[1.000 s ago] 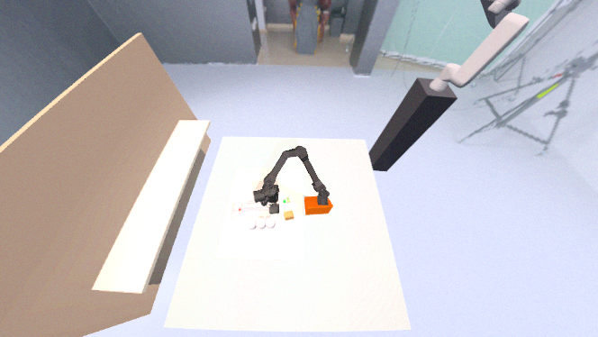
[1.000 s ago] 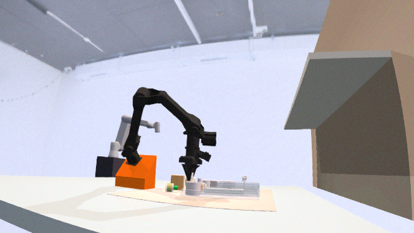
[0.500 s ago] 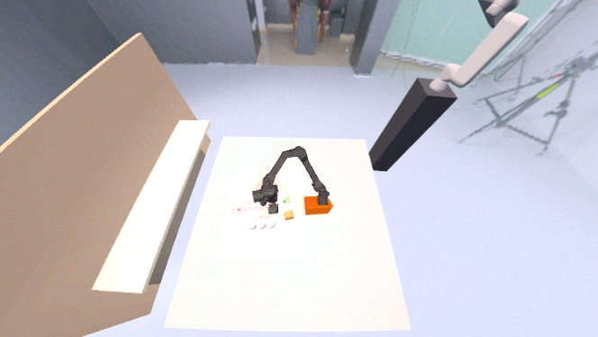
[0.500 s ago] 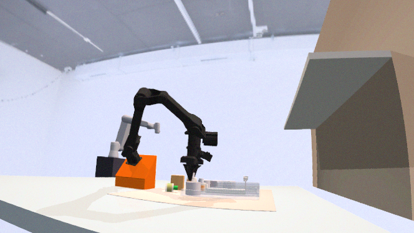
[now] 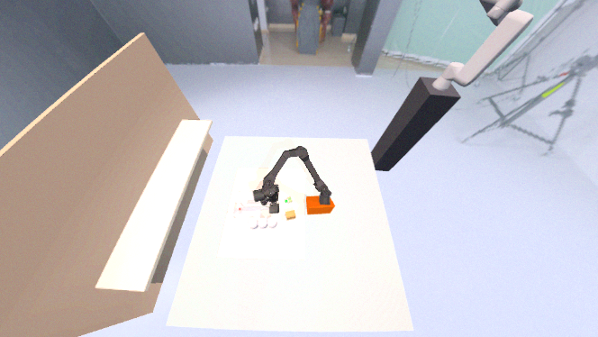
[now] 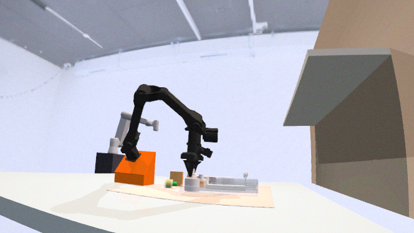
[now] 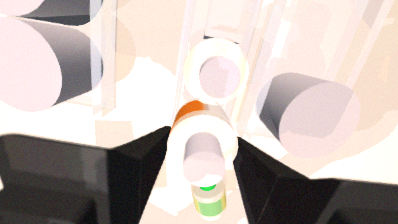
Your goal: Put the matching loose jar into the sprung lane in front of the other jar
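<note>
My claw (image 7: 202, 150) is clamped on the loose jar (image 7: 202, 142), its black wedge fingers pressing the smooth cream lid from nine and three o'clock. The jar is a small cylinder with a pale raised cap and an orange band on its side. Below it, at six o'clock, lies a green-and-cream jar (image 7: 209, 200). Just past mine at twelve o'clock stands the matching jar (image 7: 216, 74), round, cream-rimmed, inside the clear-walled lane (image 7: 186, 45); the two nearly touch. Fat grey cylinders with pale flat tops flank it: one (image 7: 309, 114) at two o'clock, another (image 7: 47, 62) at ten. Seen from outside, my claw (image 6: 192, 169) points straight down at the lane's front end (image 6: 199, 184), with a tan block (image 6: 176, 177) and my orange base (image 6: 137, 169) beyond.
</note>
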### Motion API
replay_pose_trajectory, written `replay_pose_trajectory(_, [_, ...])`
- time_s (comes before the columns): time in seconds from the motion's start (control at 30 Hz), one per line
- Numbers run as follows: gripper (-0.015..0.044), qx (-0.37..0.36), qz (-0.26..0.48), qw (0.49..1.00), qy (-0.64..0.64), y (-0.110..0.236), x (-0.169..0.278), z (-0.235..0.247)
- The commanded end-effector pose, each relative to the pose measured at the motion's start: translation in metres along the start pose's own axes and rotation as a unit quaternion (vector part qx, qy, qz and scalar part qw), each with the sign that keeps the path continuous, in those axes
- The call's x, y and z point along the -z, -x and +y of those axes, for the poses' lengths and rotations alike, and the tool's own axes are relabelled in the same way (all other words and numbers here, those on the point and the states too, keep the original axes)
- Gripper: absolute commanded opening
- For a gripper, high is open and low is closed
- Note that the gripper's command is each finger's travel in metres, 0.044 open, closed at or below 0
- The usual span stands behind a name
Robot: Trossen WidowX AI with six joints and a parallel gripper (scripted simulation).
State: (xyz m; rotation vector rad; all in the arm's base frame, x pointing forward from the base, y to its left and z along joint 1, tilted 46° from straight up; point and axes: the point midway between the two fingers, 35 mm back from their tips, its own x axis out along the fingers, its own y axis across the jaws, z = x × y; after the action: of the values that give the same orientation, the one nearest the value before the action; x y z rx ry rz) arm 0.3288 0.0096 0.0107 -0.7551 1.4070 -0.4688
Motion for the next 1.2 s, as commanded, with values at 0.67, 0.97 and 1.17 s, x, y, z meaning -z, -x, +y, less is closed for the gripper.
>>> replay_pose_trajectory(0.67, [0.0000,0.001,-0.012,1.000,-0.009,0.007,-0.019,-0.003])
replay_pose_trajectory(0.97, [0.0000,0.001,-0.012,1.000,-0.009,0.007,-0.021,-0.004])
replay_pose_trajectory(1.17, [0.0000,0.001,-0.012,1.000,-0.009,0.007,-0.021,-0.004])
